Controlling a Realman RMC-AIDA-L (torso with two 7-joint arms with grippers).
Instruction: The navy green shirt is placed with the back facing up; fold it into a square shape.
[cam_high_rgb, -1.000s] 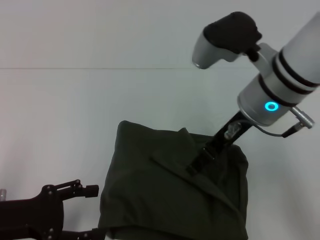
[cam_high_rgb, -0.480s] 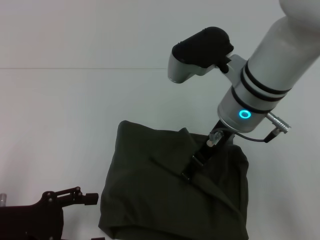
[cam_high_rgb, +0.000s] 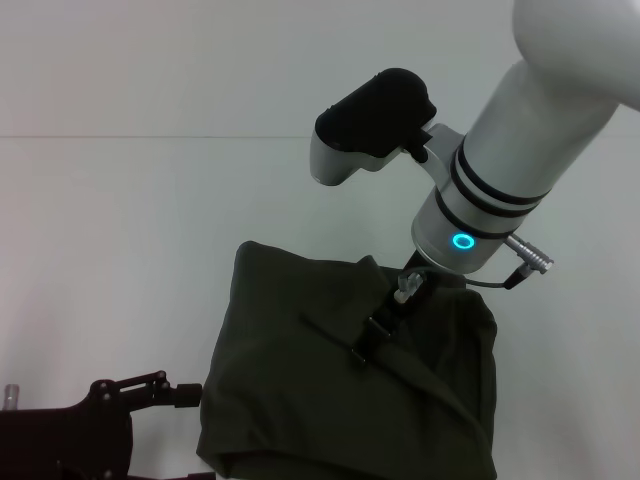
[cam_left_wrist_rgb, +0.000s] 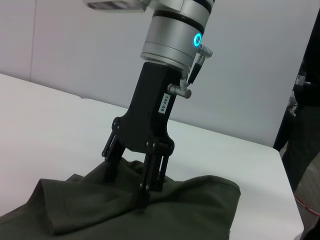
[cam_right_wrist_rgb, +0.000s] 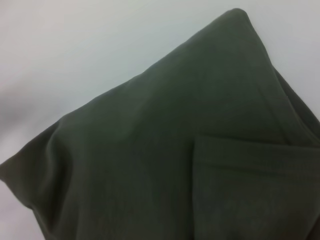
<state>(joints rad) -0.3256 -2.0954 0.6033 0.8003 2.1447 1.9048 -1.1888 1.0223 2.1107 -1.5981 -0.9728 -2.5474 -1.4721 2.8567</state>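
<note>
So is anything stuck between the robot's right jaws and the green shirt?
Nothing visible is in the way. The right gripper is down over the folded navy green shirt, its fingertips just above the cloth. The left gripper sits apart, beside the shirt's left edge.

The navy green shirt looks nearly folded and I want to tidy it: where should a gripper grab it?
On the navy green shirt, probably the loose flap edge running diagonally across its top, where the right gripper stands. Come straight down from above: that raised fold gives fingers an edge, while the rest lies flat on the table.
</note>
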